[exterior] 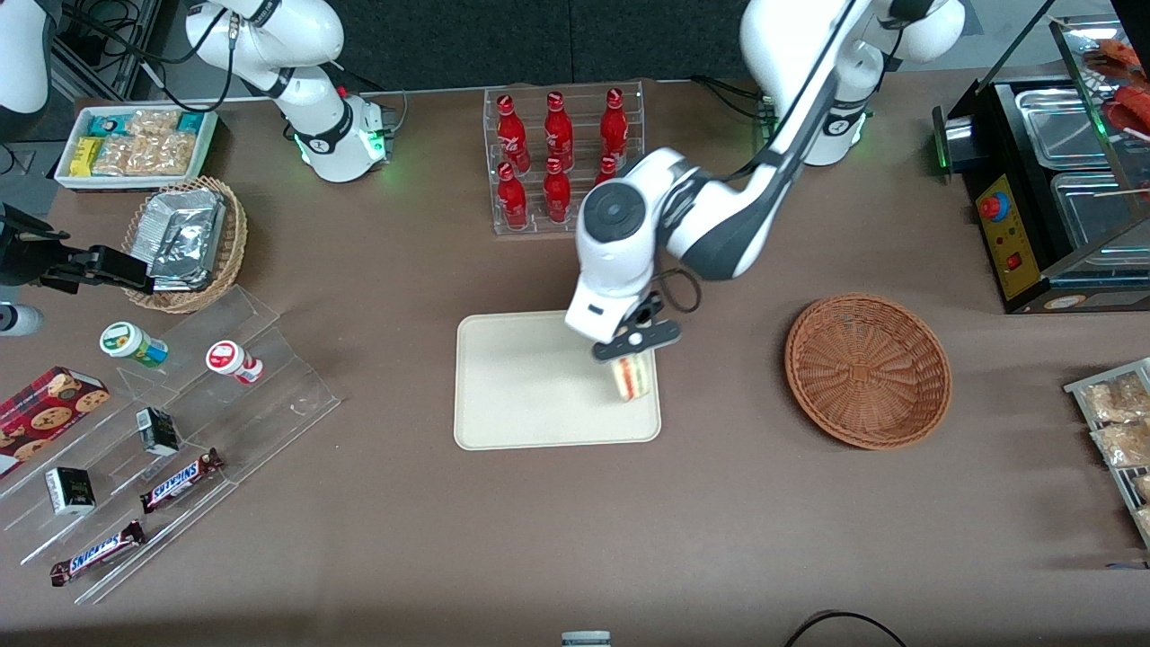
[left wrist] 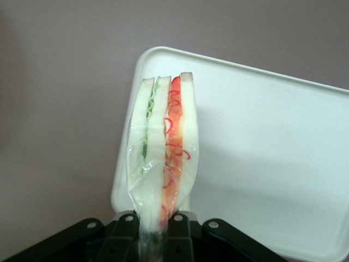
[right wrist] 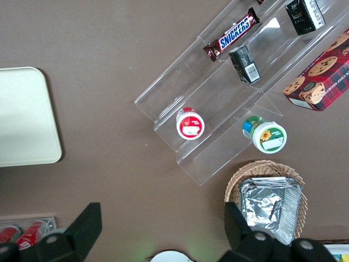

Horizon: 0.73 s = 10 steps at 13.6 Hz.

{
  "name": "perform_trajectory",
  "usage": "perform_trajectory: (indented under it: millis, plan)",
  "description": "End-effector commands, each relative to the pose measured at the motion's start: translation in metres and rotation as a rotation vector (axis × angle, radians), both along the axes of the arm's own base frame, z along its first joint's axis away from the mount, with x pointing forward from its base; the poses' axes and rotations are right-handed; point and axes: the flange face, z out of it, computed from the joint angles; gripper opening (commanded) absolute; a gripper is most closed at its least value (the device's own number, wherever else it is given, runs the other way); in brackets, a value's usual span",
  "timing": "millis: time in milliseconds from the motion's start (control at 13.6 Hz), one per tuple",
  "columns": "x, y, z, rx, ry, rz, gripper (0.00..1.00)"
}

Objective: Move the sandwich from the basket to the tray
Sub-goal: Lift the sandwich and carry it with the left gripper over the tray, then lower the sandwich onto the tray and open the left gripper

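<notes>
My left gripper (exterior: 631, 352) is shut on the sandwich (exterior: 632, 376), a plastic-wrapped wedge of white bread with red and green filling. It holds it just over the edge of the cream-white tray (exterior: 530, 395) that lies nearest the basket. In the left wrist view the sandwich (left wrist: 163, 164) stands out from between the black fingers (left wrist: 124, 229), above the tray's corner (left wrist: 262, 153). The reddish-brown wicker basket (exterior: 868, 368) sits apart from the tray, toward the working arm's end of the table, with nothing in it.
A clear rack of red bottles (exterior: 557, 157) stands farther from the front camera than the tray. A clear stepped shelf with snack bars and cups (exterior: 171, 422) and a tan basket with foil packs (exterior: 189, 241) lie toward the parked arm's end. A black appliance (exterior: 1051, 180) stands near the reddish-brown basket.
</notes>
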Motion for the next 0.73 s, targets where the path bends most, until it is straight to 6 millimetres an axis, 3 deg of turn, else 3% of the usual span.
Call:
perform_trajectory:
  millis: [0, 147, 367, 661]
  plan:
    - [0.006, -0.018, -0.031, 0.028, -0.048, -0.058, 0.00]
    - [0.009, -0.022, -0.053, 0.026, -0.083, -0.098, 0.00]
    - [0.008, -0.023, -0.070, 0.032, -0.078, -0.169, 0.00]
    - [0.000, -0.036, -0.070, -0.002, -0.078, -0.224, 0.00]
